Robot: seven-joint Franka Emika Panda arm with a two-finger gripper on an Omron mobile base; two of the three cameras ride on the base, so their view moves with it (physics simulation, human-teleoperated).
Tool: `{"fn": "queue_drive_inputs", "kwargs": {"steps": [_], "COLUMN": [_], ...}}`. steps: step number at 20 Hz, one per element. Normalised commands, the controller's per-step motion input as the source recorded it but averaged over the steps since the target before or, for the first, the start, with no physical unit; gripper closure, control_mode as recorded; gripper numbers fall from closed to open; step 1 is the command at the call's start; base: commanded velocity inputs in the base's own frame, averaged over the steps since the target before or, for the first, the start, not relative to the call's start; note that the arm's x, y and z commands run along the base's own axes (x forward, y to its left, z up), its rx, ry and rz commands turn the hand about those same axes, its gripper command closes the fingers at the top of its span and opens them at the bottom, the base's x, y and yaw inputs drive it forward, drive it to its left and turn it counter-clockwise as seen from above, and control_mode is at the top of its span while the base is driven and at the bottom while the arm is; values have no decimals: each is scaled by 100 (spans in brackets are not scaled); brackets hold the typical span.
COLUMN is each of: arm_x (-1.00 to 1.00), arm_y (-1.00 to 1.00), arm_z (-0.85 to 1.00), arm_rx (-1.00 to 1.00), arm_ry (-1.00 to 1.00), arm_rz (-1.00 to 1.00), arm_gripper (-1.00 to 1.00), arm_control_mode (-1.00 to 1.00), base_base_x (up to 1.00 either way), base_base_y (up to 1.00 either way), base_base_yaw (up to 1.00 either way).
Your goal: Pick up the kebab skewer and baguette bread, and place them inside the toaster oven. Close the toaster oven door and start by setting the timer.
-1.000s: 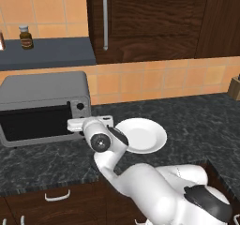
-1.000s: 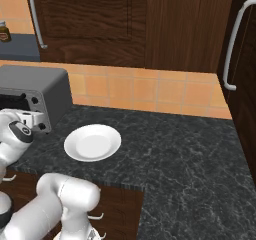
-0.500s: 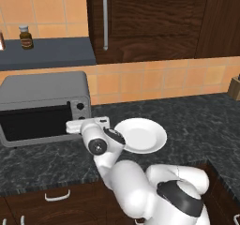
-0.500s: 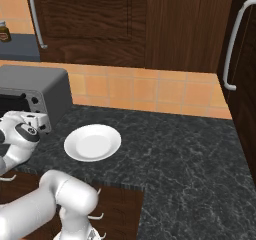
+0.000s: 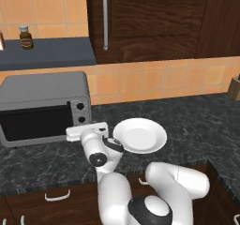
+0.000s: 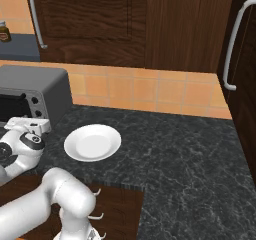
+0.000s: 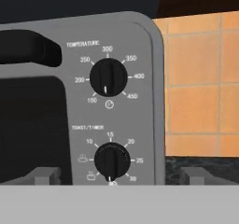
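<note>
Gripper [image 5: 75, 134] spread wide, empty, just in front of the oven [image 5: 44, 104] knobs at left centre of the left base view. Oven door [image 5: 33, 123] shut, dark glass upright. Hand view: temperature knob [image 7: 108, 77] above timer knob [image 7: 112, 159], centre frame. White plate [image 5: 139, 135] bare, right of the gripper.

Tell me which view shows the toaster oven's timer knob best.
The hand view: the timer knob sits close up, its minute marks readable. On the toaster oven, the left base view shows it as a small dark dot; the right base view, a tiny speck.
</note>
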Motion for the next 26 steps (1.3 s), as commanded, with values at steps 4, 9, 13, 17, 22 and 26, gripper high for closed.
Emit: {"fn": "queue_drive_inputs", "kwargs": {"steps": [4, 9, 13, 17, 22, 26], "arm_x": [6, 21, 18, 28, 13, 0], "arm_y": [22, 4, 0, 0, 0, 0], "arm_z": [0, 0, 0, 0, 0, 0], "arm_rx": [0, 0, 0, 0, 0, 0], "arm_ry": [6, 1, 0, 0, 0, 0], "arm_rz": [0, 0, 0, 0, 0, 0], "arm_gripper": [-100, -100, -100, -100, -100, -100], "arm_control_mode": [-100, -100, -100, -100, -100, -100], "base_base_x": [0, 0, 0, 0, 0, 0], "base_base_y": [0, 0, 0, 0, 0, 0], "base_base_yaw": [0, 0, 0, 0, 0, 0]}}
